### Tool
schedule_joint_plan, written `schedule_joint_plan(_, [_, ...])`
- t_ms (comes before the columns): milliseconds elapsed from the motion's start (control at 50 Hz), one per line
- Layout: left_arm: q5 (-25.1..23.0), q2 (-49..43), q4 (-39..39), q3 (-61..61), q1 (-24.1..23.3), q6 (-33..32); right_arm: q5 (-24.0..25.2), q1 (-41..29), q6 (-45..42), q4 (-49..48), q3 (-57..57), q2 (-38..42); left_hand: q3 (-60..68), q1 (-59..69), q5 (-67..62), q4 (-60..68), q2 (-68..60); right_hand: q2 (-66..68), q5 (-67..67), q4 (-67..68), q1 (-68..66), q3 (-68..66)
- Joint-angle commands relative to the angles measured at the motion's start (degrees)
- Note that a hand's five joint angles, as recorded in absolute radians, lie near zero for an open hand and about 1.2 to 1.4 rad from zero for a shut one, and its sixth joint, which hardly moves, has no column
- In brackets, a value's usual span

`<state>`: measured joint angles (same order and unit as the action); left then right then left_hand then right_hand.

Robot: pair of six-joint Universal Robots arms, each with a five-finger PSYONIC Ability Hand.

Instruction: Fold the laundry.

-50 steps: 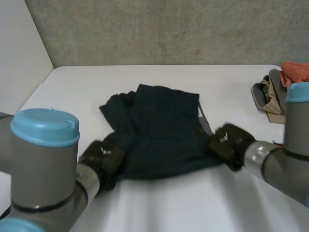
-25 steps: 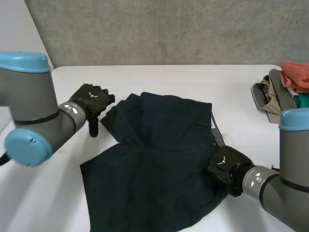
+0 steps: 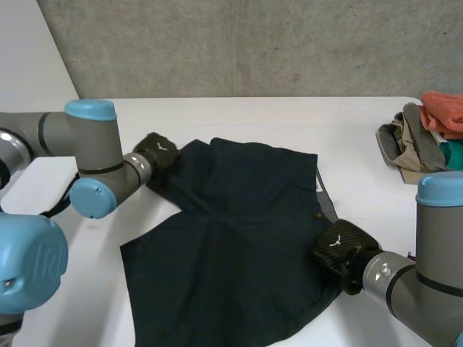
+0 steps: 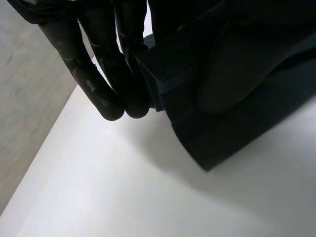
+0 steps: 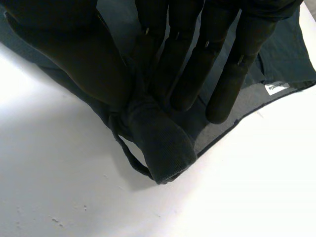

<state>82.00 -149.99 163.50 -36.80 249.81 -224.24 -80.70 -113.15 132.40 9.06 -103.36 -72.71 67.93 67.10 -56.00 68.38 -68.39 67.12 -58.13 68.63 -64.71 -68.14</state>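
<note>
Head view: you see the dark garment spread nearly flat on the white table, filling the centre and lower centre of the frame, its upper edge toward the concrete wall and its lower edge running off the bottom of the picture; a pile of clothes in tan, grey, orange and teal sits well apart from it at the right edge of the frame. The left hand is at the garment's upper-left corner, left of centre, at the end of an arm that comes in from the left edge; the right hand is at the garment's right edge, lower right of the frame, where the cloth is gathered into folds. Left wrist view: note the fingers held close together and nearly straight on one side of a hemmed edge of the cloth, with the thumb on the other side — the hand pinches that edge, and the corner of the garment lies on the table just past the fingertips. Right wrist view: the thumb and the fingers close on a bunched fold of the cloth that juts out between them toward the table — a pinch, not a flat press; a narrow loop of fabric hangs beside this fold, and a small white label shows on the cloth just beside the fingers.
</note>
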Motion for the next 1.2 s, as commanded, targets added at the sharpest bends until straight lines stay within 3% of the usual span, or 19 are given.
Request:
schedule_joint_plan(20, [14.49, 8.47, 1.29, -10.73, -2.21, 2.49, 0.02, -0.14, 0.14, -0.19, 0.18, -0.24, 12.07, 12.90, -14.00, 11.62, -11.61, 12.88, -11.87, 11.37, -15.29, -11.86])
schedule_joint_plan(220, [21.61, 7.69, 3.50, -13.47, -4.33, 2.84, -0.24, -2.25, 0.14, 0.34, 0.00, -0.68, 12.07, 12.90, -14.00, 11.62, -11.61, 12.88, -11.87, 11.37, -15.29, -11.86])
schedule_joint_plan(240, [22.05, 7.69, 3.58, -13.30, -4.42, 3.10, -0.33, -2.43, 0.14, 0.43, 0.00, -0.68, 1.44, 2.26, -3.36, 0.98, -0.97, 12.88, -11.87, 11.37, -15.29, -11.86])
schedule_joint_plan(260, [21.88, 7.69, 4.02, -13.03, -4.76, 3.45, -0.51, -2.69, 0.14, 0.52, -0.08, -0.85, -30.98, -30.15, 29.06, -31.43, 31.44, 12.88, -11.87, 11.37, -15.29, -11.86])
schedule_joint_plan(280, [21.71, 8.04, 4.28, -12.94, -4.94, 3.37, -0.59, -2.69, 0.14, 0.60, 0.00, -1.03, -45.96, -45.13, 44.04, -46.41, 46.42, 12.88, -11.87, 11.37, -15.29, -11.86])
schedule_joint_plan(300, [21.53, 8.31, 4.46, -12.94, -5.03, 3.45, -0.68, -2.87, 0.14, 0.60, -0.08, -1.12, -56.76, -55.94, 54.84, -57.22, 57.23, 12.88, -11.87, 11.37, -15.29, -11.86])
schedule_joint_plan(320, [21.53, 9.35, 4.90, -13.12, -5.21, 3.72, -0.68, -2.96, 0.23, 0.60, 0.00, -1.29, -57.93, -57.10, 56.00, -58.38, 58.39, 12.88, -11.87, 11.37, -15.29, -11.86])
schedule_joint_plan(500, [21.44, 22.18, 7.36, -21.72, -3.71, 8.02, -0.60, -3.66, 1.72, 0.34, 1.93, -2.87, -57.93, -57.10, 56.00, -58.38, 58.39, 12.88, -11.87, 11.37, -15.29, -11.86])
schedule_joint_plan(620, [17.67, 33.43, 7.54, -33.58, -4.41, 12.24, -0.51, -5.06, 4.00, 0.25, 6.32, -2.61, -57.93, -57.10, 56.00, -58.38, 58.39, 12.88, -11.87, 11.37, -15.29, -11.86])
schedule_joint_plan(720, [14.68, 42.74, 7.45, -45.61, -6.96, 16.36, -0.95, -6.73, 7.77, -0.01, 14.22, 0.01, -57.93, -57.10, 56.00, -58.38, 58.39, 12.88, -11.87, 11.37, -15.29, -11.86])
schedule_joint_plan(800, [15.20, 46.79, 6.66, -51.59, -10.03, 20.40, -2.08, -7.26, 11.99, 0.34, 21.16, 3.70, -57.93, -57.10, 56.00, -58.38, 58.39, 12.88, -11.87, 11.37, -15.29, -11.86])
schedule_joint_plan(920, [18.89, 48.03, 2.89, -55.48, -13.90, 27.09, -7.35, -6.91, 17.54, 1.66, 30.40, 10.30, -56.20, -55.38, 54.28, -56.66, 56.67, 12.88, -11.87, 11.37, -15.29, -11.86])
schedule_joint_plan(1020, [21.97, 48.39, -5.09, -55.92, -18.46, 33.58, -12.19, -6.65, 20.88, 5.60, 35.24, 14.43, -52.67, -51.84, 50.75, -53.12, 53.13, 12.88, -11.87, 11.37, -15.29, -11.86])
schedule_joint_plan(1200, [21.53, 47.51, -9.07, -55.31, -22.78, 38.43, -12.90, -5.95, 23.17, 5.70, 34.90, 14.79, -54.18, -53.36, 52.26, -54.63, 54.65, 12.88, -11.87, 11.37, -15.29, -11.86])
